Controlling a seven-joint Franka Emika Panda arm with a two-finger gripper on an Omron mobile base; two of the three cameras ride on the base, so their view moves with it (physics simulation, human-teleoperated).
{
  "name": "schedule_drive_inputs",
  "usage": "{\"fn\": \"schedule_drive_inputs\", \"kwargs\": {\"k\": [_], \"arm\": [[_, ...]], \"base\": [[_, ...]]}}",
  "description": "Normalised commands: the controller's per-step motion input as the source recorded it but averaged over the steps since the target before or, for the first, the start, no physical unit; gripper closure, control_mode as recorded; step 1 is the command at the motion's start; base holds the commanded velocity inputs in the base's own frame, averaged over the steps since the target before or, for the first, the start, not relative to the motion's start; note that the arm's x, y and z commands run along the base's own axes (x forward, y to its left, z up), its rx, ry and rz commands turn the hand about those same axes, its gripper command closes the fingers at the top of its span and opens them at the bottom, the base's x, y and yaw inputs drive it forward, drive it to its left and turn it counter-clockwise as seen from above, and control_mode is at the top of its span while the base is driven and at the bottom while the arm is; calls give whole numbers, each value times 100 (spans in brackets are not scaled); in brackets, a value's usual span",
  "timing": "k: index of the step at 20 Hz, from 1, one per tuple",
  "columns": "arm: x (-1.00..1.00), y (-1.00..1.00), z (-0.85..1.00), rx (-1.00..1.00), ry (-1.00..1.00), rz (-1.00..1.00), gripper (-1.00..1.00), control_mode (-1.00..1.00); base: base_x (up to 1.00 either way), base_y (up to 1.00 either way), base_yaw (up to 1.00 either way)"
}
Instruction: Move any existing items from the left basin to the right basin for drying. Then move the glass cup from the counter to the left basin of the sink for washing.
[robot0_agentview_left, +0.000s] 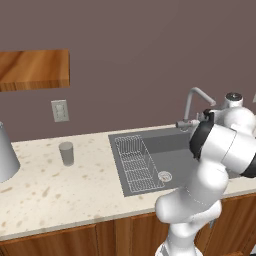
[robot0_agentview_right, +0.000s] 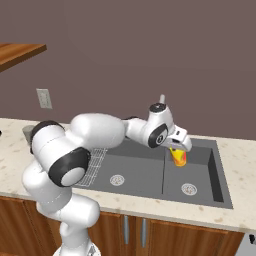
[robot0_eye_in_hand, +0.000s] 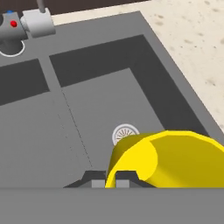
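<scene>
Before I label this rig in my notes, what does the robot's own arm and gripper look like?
The arm is made of glossy white rounded segments joined by dark, nearly black bands and round caps at the joints. A small dark-topped cap sits at the wrist. The gripper has a white boxy hand, and its two small dark grey finger tips are flat and blocky. No cables or markings are visible.
</scene>
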Motion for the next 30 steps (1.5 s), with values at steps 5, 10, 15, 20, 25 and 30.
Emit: {"fn": "schedule_drive_inputs", "kwargs": {"k": [5, 10, 15, 20, 25, 30], "arm": [[-1, -32, -5, 1, 0, -2, 100, -100], [-8, -15, -23, 6, -1, 0, 100, -100], [-5, -15, -17, 6, 0, 0, 100, -100], [0, -11, -19, 3, 0, 0, 100, -100], [0, -2, -24, 0, 0, 0, 100, -100], [0, 0, -26, 0, 0, 0, 100, -100]], "base": [[0, 0, 0], [0, 0, 0], [0, 0, 0], [0, 0, 0], [0, 0, 0], [0, 0, 0]]}}
